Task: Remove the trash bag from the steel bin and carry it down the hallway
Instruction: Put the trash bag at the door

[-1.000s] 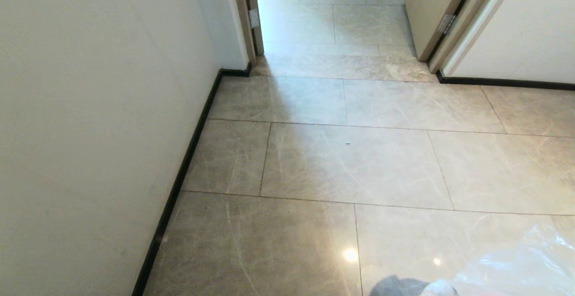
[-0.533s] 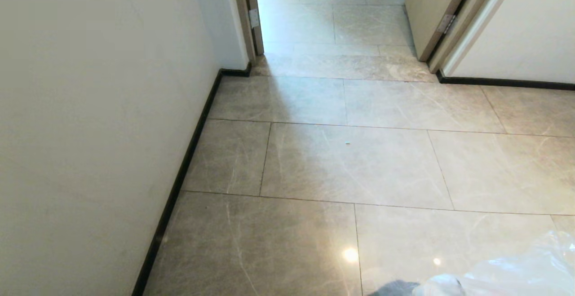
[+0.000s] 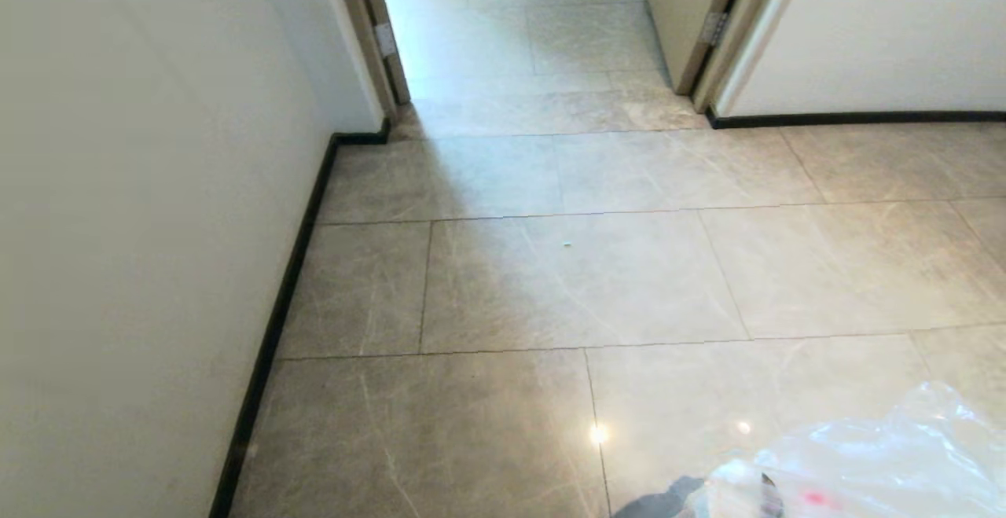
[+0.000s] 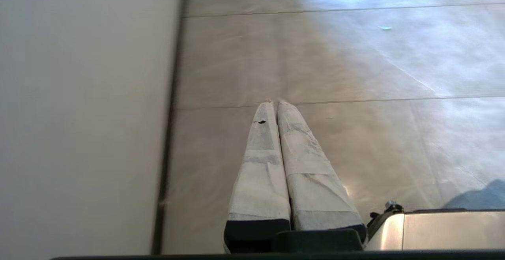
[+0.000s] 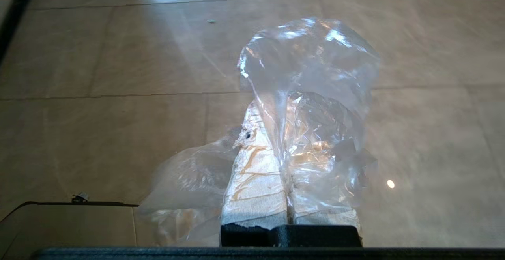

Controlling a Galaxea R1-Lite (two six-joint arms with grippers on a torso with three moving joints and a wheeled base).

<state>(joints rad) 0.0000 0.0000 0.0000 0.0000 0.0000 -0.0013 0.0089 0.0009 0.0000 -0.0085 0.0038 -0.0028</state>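
- Bag (image 5: 311, 94) was pinched in my right gripper (image 5: 286, 133), fingers pressed together on the thin film, low at the near right over the hallway (image 3: 597, 282) tiles.
- Left gripper (image 4: 274, 104) was closed on nothing, beside the left wall (image 3: 141, 188).
- I judged the hold slim: crinkly plastic could creep out or tear under the litter's weight while driving.
- Doorway (image 3: 534, 31) ahead looked narrow; a swinging bag might snag its frame.
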